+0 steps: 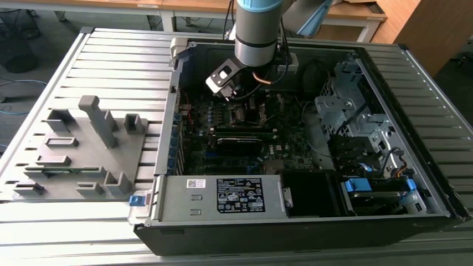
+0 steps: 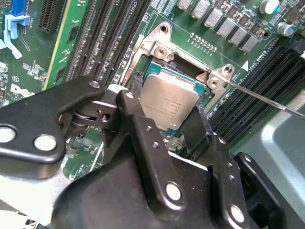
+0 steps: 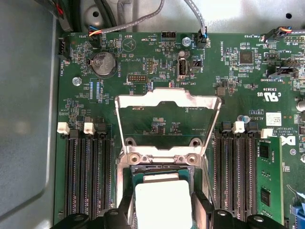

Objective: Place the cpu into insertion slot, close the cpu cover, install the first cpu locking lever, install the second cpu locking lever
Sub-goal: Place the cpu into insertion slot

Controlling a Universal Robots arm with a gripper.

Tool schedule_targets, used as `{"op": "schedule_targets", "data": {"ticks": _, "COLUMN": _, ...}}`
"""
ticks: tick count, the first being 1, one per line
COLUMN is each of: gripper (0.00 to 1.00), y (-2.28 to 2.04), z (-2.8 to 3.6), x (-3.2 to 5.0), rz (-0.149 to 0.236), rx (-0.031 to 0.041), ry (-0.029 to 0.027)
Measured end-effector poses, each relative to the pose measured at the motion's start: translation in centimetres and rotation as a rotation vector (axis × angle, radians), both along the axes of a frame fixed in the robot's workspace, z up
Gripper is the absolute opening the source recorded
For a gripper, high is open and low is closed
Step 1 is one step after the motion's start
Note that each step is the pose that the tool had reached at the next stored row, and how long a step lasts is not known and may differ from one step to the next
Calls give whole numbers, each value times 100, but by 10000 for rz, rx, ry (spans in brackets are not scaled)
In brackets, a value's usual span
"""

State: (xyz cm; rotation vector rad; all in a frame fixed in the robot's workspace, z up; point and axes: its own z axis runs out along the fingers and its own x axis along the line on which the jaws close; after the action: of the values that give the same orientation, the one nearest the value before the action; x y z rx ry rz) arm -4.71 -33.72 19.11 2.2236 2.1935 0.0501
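Exterior view: pincer (image 1: 229,88) down inside open computer case (image 1: 310,235), over the circuit board (image 1: 198,152). Second wrist view: clamped on the cpu (image 2: 167,102), fingers (image 2: 136,119) on opposite edges, right at the insertion slot (image 2: 183,70); seated or not, cannot tell. First wrist view: cpu cover (image 3: 167,97) flipped open, clear of the slot

We see a thick, silver-grey cylindrical arm (image 1: 255,41) with a pale blue band (image 1: 258,8) round its upper end. A thin black cable (image 1: 284,47) runs down its side, and a small white-and-black block (image 1: 224,77) sits at the wrist. In both wrist views, the claw (image 2: 162,107) (image 3: 163,210) is built of flat, glossy black links (image 2: 143,129), rounded at their ends. In the second wrist view they are pinned with shiny silver round-headed screws (image 2: 45,142), and smaller dark screw holes (image 2: 153,143) dot the bars.
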Motion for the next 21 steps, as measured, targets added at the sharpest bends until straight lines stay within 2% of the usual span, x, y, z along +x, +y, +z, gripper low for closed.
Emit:
{"op": "schedule_targets", "data": {"ticks": 8, "gripper": 60, "y": -1, "z": 2, "x": -1, "rz": 0, "rx": -6, "ry": 3}}
{"op": "schedule_targets", "data": {"ticks": 9, "gripper": 55, "y": -1, "z": 2, "x": 0, "rz": 0, "rx": -5, "ry": 3}}
{"op": "schedule_targets", "data": {"ticks": 14, "gripper": 55, "y": 0, "z": 2, "x": 0, "rz": -1, "rx": -1, "ry": 1}}
{"op": "schedule_targets", "data": {"ticks": 19, "gripper": 55, "y": 0, "z": 29, "x": 0, "rz": -1, "rx": 1, "ry": -1}}
{"op": "schedule_targets", "data": {"ticks": 21, "gripper": 55, "y": 0, "z": 29, "x": 0, "rz": -149, "rx": 0, "ry": -1}}
